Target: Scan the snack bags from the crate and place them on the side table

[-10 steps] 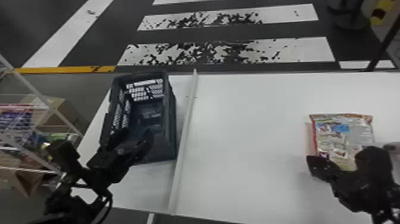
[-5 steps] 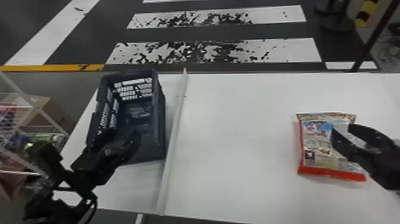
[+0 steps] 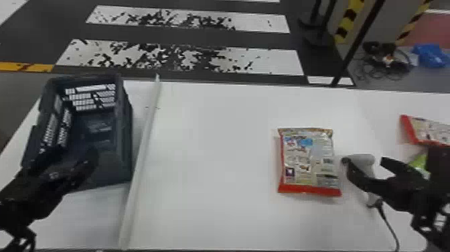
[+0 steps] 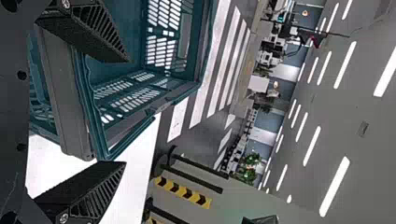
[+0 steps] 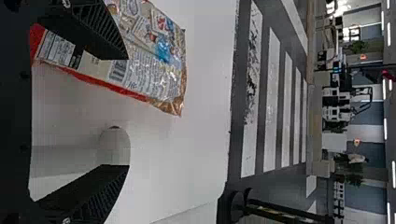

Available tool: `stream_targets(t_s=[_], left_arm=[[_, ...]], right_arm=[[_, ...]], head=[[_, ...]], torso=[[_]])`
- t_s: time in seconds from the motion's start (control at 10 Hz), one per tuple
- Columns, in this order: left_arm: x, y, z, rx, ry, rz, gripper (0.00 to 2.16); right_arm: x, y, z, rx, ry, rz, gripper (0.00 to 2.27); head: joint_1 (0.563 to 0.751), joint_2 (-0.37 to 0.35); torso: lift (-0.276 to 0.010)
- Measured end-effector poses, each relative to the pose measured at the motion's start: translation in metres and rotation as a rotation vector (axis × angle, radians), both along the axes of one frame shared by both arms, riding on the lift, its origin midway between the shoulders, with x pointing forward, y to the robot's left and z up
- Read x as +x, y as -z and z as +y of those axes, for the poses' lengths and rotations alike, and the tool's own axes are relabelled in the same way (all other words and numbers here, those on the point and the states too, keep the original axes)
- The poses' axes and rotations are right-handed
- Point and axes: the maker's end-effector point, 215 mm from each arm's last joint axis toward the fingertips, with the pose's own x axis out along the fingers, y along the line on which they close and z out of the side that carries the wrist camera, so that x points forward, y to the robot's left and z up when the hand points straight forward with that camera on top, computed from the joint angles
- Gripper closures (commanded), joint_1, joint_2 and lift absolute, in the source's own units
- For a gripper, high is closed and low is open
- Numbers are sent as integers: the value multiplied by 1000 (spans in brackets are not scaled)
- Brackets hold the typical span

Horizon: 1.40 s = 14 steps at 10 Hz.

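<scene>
My left end effector (image 3: 76,155) is spread at the slotted plastic crate (image 3: 124,147). Right of the crate, a glossy, crinkled, red-edged snack bag (image 3: 308,162) lies on the smooth desk (image 3: 207,150). Farther right of the crate, my right end effector (image 3: 365,161) is spread near a rounded scanner (image 3: 365,159).

Ceiling lights (image 4: 335,186) glow white above me; glare flecks my bag (image 5: 161,70), and faint shadows touch the bright table (image 3: 214,150).

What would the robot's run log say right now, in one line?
Right gripper: open at white corded scanner | red-edged plastic snack bag: flat on white table | left gripper: open by dark plastic crate
</scene>
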Motion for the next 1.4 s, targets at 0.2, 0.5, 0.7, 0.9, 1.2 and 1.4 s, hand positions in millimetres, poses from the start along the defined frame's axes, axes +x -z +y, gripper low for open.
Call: stream_targets(t_s=[0.2, 0.5, 0.7, 0.9, 1.2, 1.4], left_arm=[[-1, 1, 2, 1, -3, 3, 76], [2, 6, 3, -5, -8, 8, 76], [6, 11, 4, -14, -9, 13, 76], [8, 14, 5, -20, -12, 16, 76], [8, 17, 6, -22, -15, 20, 76], [8, 16, 6, -22, -13, 19, 76]], right_arm=[[0, 17, -24, -26, 12, 43, 43], [3, 39, -46, -21, 12, 135, 43], [4, 52, -54, -16, 11, 193, 43], [4, 67, -58, -27, 7, 250, 225], [6, 78, -54, -28, -19, 289, 2138], [5, 79, -56, -36, -6, 300, 2223]], head=[[695, -123], [695, -149], [695, -159], [695, -162], [695, -156], [695, -159]], torso=[[-95], [-95], [-95], [-95], [-95], [-95]])
